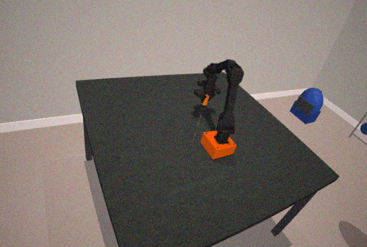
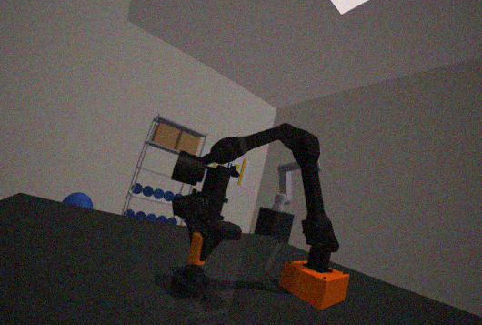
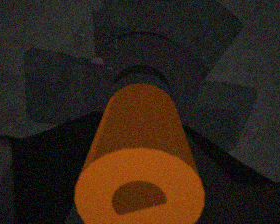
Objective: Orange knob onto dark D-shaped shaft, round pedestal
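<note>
Knob in pincer, nr pedestal, w/in tbl edges

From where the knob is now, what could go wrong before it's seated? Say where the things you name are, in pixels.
The orange knob (image 1: 206, 99) (image 2: 195, 248) (image 3: 141, 117) is in the closed gripper (image 2: 200, 241), just over the round pedestal (image 2: 188, 279). The flat side of its hole (image 3: 139, 196) looks slanted in the wrist view, and the shaft's flat is unseen, so it could jam at the wrong angle. If pushed against a misaligned shaft, it might twist or slip in the fingers. Letting go early could leave it perched.
</note>
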Robot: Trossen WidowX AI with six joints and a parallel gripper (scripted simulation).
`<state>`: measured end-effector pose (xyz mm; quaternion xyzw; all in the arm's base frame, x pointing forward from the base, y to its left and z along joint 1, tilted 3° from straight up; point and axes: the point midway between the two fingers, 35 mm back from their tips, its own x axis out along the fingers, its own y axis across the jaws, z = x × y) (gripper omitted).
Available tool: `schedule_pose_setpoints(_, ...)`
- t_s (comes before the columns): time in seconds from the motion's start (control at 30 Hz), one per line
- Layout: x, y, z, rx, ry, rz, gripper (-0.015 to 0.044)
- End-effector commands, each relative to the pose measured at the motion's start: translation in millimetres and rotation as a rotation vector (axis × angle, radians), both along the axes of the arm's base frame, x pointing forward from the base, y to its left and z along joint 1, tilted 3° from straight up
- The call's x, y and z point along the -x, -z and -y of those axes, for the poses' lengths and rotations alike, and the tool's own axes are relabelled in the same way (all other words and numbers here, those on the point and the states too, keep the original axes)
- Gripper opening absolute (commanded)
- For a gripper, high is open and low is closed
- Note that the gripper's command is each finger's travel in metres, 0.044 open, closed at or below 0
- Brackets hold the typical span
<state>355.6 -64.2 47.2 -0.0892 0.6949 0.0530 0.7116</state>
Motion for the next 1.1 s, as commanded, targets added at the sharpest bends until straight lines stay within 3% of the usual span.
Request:
schedule_pose_setpoints(0.0, 0.5, 0.0, 0.1, 0.002, -0.002, 0.003, 0.0000)
schedule_pose_setpoints(0.63, 4.3, -4.2, -2.1, 0.002, -0.002, 0.003, 0.0000)
schedule_pose_setpoints(0.87, 3.5, -5.3, -2.0, 0.008, -0.201, -0.007, 0.0000)
schedule_pose_setpoints(1.07, 0.4, -2.8, -0.7, 0.008, -0.212, -0.007, 0.0000)
